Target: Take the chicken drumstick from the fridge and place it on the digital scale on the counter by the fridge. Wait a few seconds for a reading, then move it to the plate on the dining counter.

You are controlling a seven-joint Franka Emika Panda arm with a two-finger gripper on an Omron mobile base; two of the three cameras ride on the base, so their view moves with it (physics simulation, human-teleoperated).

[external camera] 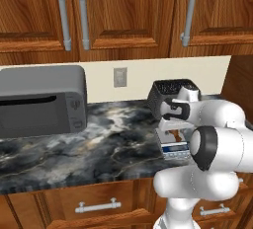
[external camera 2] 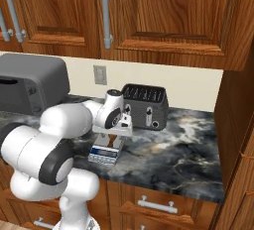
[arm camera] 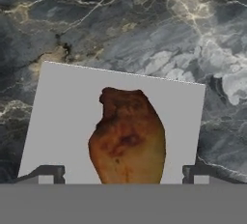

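Two dark fingertips (arm camera: 50,174) sit wide apart at the bottom of the hand view, so we read the jaws (arm camera: 123,175) as open — nothing is pinched between them. Between the tips lies the chicken drumstick (arm camera: 128,136), brown and glossy, resting on the flat grey scale (arm camera: 62,121). The scale sits on the dark marbled tabletop (arm camera: 58,20). From the base cameras we see the white arm (external camera 2: 74,120) bent low over the scale (external camera 2: 105,154), near the tabletop's front edge. A dark toaster (external camera 2: 145,106) stands just behind it, and a grey toaster oven (external camera: 42,99) sits well off to the left, under wooden cabinets (external camera: 123,11).
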